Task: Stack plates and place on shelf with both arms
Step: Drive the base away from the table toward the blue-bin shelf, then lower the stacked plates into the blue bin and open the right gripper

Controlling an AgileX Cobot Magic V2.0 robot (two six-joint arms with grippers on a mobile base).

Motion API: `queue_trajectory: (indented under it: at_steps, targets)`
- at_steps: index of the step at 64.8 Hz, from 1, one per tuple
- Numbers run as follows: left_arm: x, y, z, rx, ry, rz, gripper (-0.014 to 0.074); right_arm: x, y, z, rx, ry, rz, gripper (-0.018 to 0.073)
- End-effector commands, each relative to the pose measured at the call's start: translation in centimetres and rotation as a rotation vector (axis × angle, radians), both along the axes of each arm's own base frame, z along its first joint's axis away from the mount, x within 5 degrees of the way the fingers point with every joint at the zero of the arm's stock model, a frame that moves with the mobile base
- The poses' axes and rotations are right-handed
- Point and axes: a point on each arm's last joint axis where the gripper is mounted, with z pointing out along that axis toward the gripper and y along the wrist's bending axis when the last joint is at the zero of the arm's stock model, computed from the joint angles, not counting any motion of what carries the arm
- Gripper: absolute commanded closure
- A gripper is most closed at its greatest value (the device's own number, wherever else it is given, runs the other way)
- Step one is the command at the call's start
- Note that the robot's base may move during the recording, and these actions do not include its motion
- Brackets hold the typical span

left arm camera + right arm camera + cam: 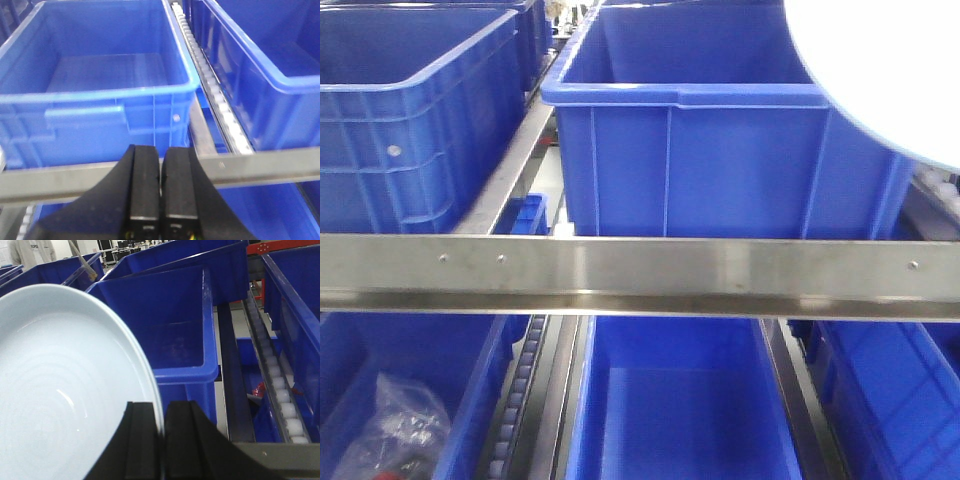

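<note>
Meanwhile right gripper (162, 440) pinches plate (65, 390) rim above blue bin (170, 330).

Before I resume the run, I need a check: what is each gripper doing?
Left gripper: closed, black fingers together, holding nothing.
Right gripper: closed on the rim of the large round glossy white plate.

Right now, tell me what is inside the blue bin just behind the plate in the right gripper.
The blue bin looks empty where visible: bare walls and floor. The plate, pinched by the right gripper, hides its near left corner.
</note>
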Motion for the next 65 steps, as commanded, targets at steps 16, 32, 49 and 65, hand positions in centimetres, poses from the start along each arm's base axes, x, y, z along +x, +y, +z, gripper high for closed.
queue_trajectory:
  at_steps: [16,32,49,65]
  targets:
    - [0.15,-0.02,1.66,-0.022,-0.101,0.002,0.0514,-0.06,-0.28,1.89,0.013,-0.125,-0.029,0.0511]
    - [0.15,-0.02,1.66,-0.022,-0.101,0.002,0.0514,-0.06,-0.28,1.89,0.013,-0.125,-0.029,0.0511]
    - [0.15,-0.02,1.66,-0.022,-0.101,0.002,0.0514,-0.06,-0.28,1.89,0.013,-0.125,-0.029,0.0511]
    - [0.15,-0.02,1.66,-0.022,-0.101,0.002,0.0514,-0.01,-0.26,1.84,0.013,-0.12,-0.029,0.0511]
